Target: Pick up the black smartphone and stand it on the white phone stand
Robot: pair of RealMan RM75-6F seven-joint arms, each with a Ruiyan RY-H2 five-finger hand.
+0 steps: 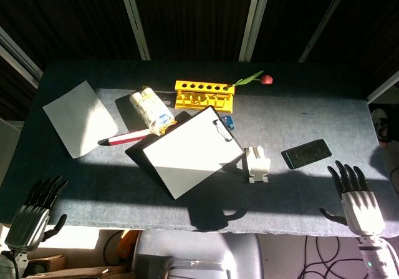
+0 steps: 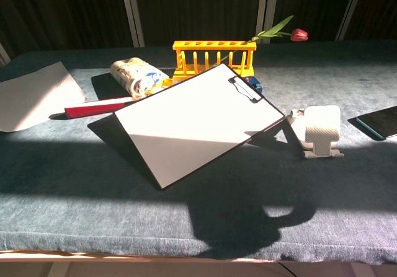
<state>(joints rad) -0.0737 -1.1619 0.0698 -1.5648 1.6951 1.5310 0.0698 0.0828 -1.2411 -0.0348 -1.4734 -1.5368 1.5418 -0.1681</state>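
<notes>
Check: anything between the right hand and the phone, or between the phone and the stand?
Nothing visible. The right hand is open just in front of the black smartphone, bare table between; the white phone stand sits left of it, gap clear.

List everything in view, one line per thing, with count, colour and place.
smartphone: 1, black, flat on the table's right side
phone stand: 1, white, left of the smartphone
clipboard: 1, black with white sheet, centre, tilted
rack: 1, yellow, behind the clipboard
flower: 1, red with green stem, by the rack's right end
packet: 1, white and yellow, left of the rack
long narrow box: 1, red and white, left of the clipboard
paper: 1, white, far left
table: 1, dark blue-grey
left hand: 1, grey, near left edge, holding nothing
right hand: 1, white and black, near the smartphone, holding nothing
</notes>
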